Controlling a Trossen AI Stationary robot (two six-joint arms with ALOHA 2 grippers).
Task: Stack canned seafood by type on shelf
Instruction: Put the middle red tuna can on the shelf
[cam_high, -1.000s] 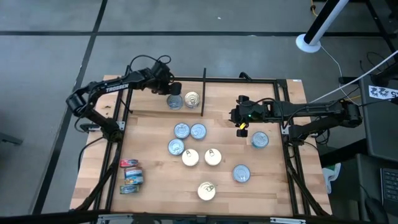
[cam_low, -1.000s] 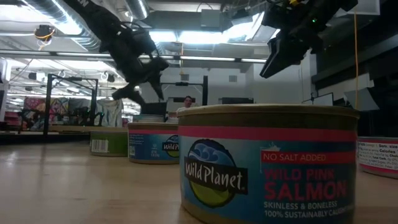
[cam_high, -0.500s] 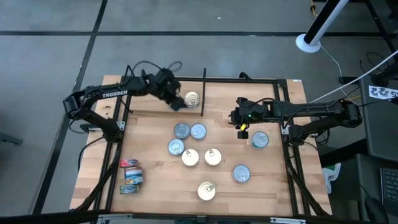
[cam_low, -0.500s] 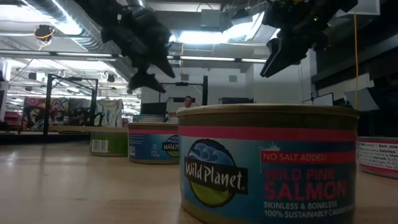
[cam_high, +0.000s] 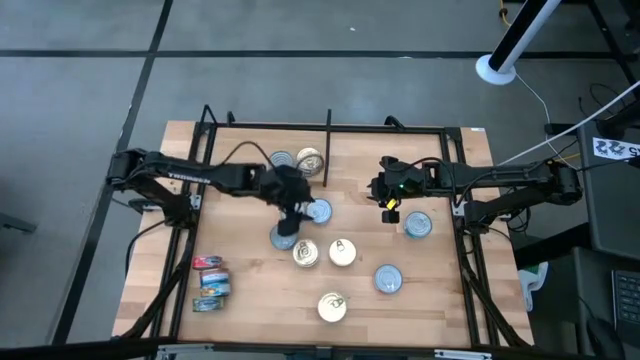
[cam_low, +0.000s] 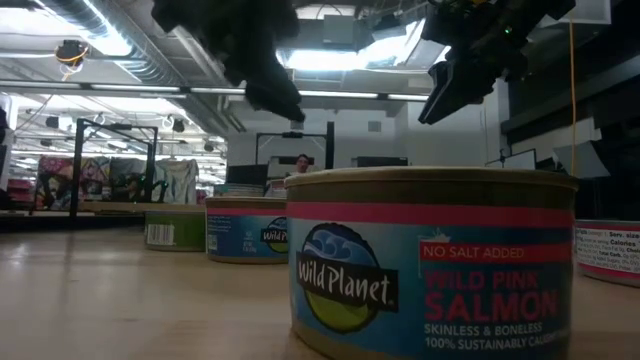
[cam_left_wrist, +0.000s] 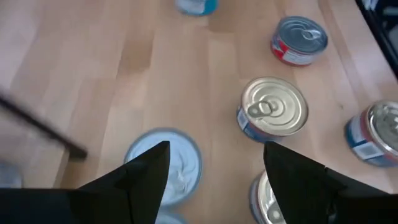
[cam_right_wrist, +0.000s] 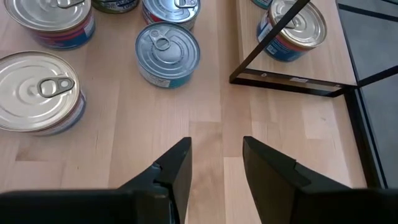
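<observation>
The shelf is a light wooden board in a thin black frame with a short divider bar. Canned seafood stands on it. One silver-blue tin and one gold-topped tin stand by the divider. A mixed cluster fills the middle. Red-and-blue tins stand near left. My left gripper hangs open above the cluster, over a silver-blue tin and beside a gold tin. My right gripper hangs open right of the divider, with nothing between its fingers.
A silver-blue tin stands just near-right of my right gripper. Another silver-blue tin and a gold one stand toward the near edge. Black frame rails run along the board's sides. A salmon tin fills the low view.
My left gripper has swung from the two tins by the divider at the far edge toward the near edge and a little right. It now hangs over the middle cluster. It has rolled about its own line and stayed open. The tins have not moved.
</observation>
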